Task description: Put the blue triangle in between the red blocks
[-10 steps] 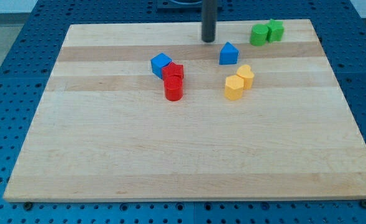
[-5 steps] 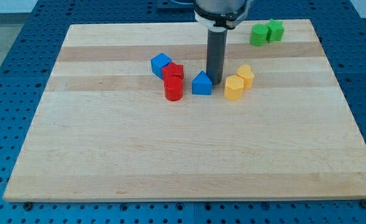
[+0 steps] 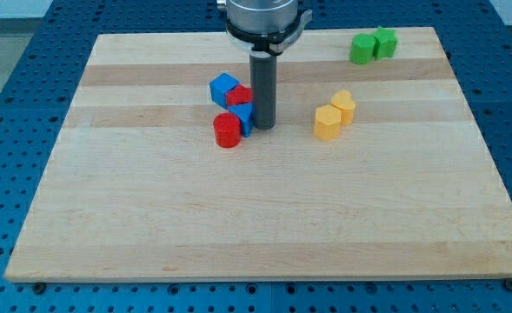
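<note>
My tip (image 3: 263, 127) stands on the board just right of the blue triangle (image 3: 244, 117) and touches it. The blue triangle is wedged between the two red blocks: the red cylinder (image 3: 227, 130) lies to its lower left and the other red block (image 3: 241, 96) sits just above it, partly hidden by my rod. A blue cube (image 3: 224, 89) sits at the upper left of this cluster, touching the upper red block.
Two yellow blocks (image 3: 335, 116) sit together right of my tip. Two green blocks (image 3: 372, 45) stand near the top right corner of the wooden board (image 3: 264, 217).
My tip moved left and pushed the blue triangle left into the red blocks. The red cylinder slid down and to the left, away from the other red block.
</note>
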You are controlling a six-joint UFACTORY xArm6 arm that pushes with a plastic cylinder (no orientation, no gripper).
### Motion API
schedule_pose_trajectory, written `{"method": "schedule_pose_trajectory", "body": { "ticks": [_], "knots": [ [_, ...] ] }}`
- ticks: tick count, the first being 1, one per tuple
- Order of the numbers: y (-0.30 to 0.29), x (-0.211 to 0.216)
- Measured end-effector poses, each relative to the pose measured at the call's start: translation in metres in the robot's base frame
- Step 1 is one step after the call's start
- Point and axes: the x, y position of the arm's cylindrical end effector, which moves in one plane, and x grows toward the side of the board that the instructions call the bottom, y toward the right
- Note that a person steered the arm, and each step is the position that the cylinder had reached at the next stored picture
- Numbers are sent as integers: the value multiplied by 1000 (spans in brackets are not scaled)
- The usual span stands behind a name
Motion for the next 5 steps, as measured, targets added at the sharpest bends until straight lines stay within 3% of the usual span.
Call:
{"method": "schedule_pose_trajectory", "body": {
  "ticks": [5],
  "knots": [
    [-3, -11]
  ]
}}
